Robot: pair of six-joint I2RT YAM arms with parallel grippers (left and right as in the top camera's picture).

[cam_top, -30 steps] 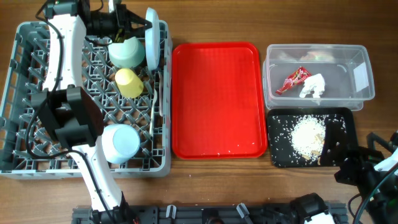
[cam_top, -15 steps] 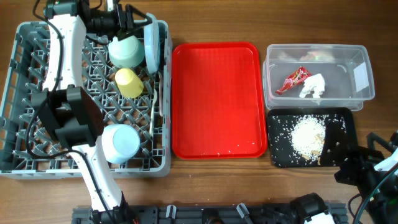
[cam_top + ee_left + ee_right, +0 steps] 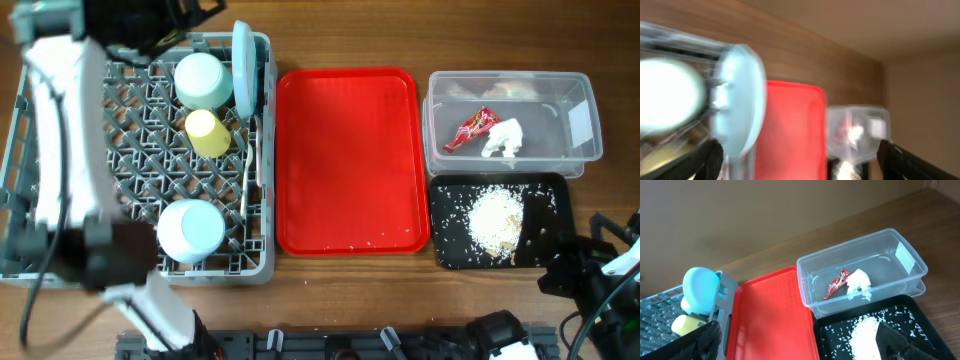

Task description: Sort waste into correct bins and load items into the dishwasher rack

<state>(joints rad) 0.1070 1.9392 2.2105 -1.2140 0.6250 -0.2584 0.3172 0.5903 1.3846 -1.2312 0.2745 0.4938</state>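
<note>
Your left arm (image 3: 60,150) is a smear of blur in the overhead view, and its tip dissolves into dark blur at 11 o'clock over the dishwasher rack (image 3: 30,250). The left wrist view, also soft, settles it: the left end effector (image 3: 802,162) is spread wide with nothing between its fingers. The right end effector (image 3: 800,342) is equally wide and empty; overhead it is only a dark shape cut off at 4 o'clock.

The light blue plate (image 3: 243,65) stands on edge at the rack's 1 o'clock corner, long axis 12 to 6, next to the pale green bowl (image 3: 199,80) and yellow cup (image 3: 207,133). Both wrist views show its round face.

The red wrapper (image 3: 472,128), pointing roughly 2 to 8, and the white tissue (image 3: 503,138) lie in the clear tub (image 3: 585,150) at 2 o'clock. The rice scraps (image 3: 495,220) sit in the black tray (image 3: 445,255) at 4 o'clock.
</note>
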